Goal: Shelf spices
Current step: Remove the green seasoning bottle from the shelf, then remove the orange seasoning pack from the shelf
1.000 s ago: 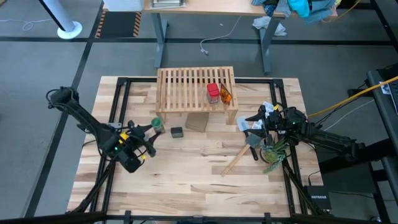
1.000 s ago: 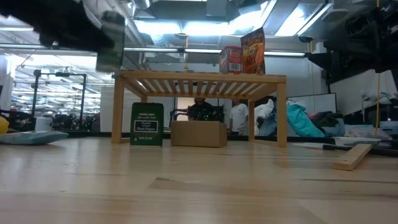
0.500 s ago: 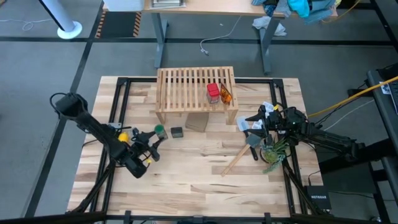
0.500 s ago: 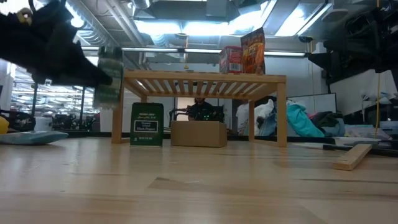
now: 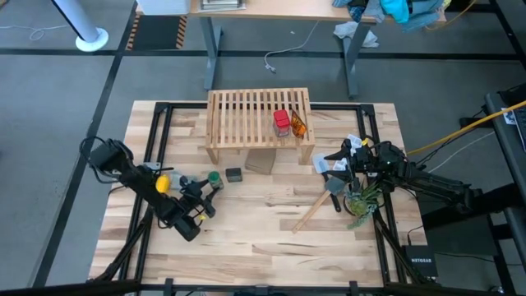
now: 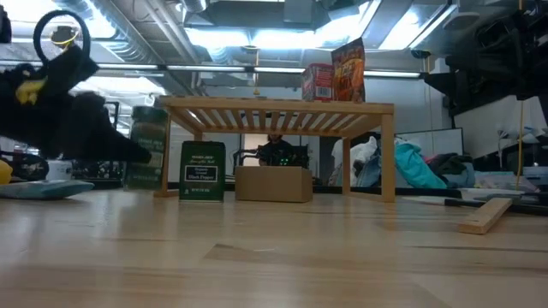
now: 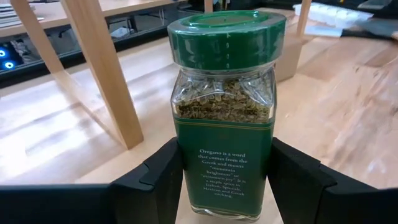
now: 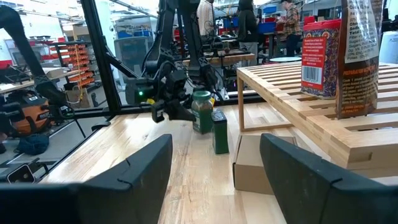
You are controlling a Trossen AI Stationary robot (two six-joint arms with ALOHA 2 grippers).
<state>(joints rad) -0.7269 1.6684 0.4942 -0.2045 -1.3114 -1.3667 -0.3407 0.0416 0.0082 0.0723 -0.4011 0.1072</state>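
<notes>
My left gripper [image 5: 207, 182] is shut on a green-lidded jar of dried herbs [image 7: 225, 106], low over the table in front of the shelf's left leg; the jar also shows in the low view [image 6: 148, 147]. The dark box-like jar [image 5: 233, 174] stands on the table beside it. The red jar [image 5: 282, 122] and the orange packet [image 5: 299, 125] stand on the slatted top of the light-wood shelf [image 5: 246, 111]. My right gripper [image 8: 214, 186] is open and empty at the table's right, by the shelf's right end. My left gripper pinches the lower body of the green jar [image 7: 186, 177] between its two fingers [image 7: 155, 180], one on each side. The fingers come at it roughly level, from the table's left and near side. The jar stands upright, lid up; whether its base touches the table I cannot tell.
A cardboard box [image 5: 260, 160] sits under the shelf. A wooden strip [image 5: 311, 215], a small green plant [image 5: 362, 199] and white and grey items [image 5: 329, 168] lie near my right gripper. The table's near middle is bare wood [image 5: 263, 247].
My left gripper has gone down with the green jar, from about shelf-top height to just above the tabletop, and a little toward the table's near edge and right. The jar has stayed upright in the hold.
</notes>
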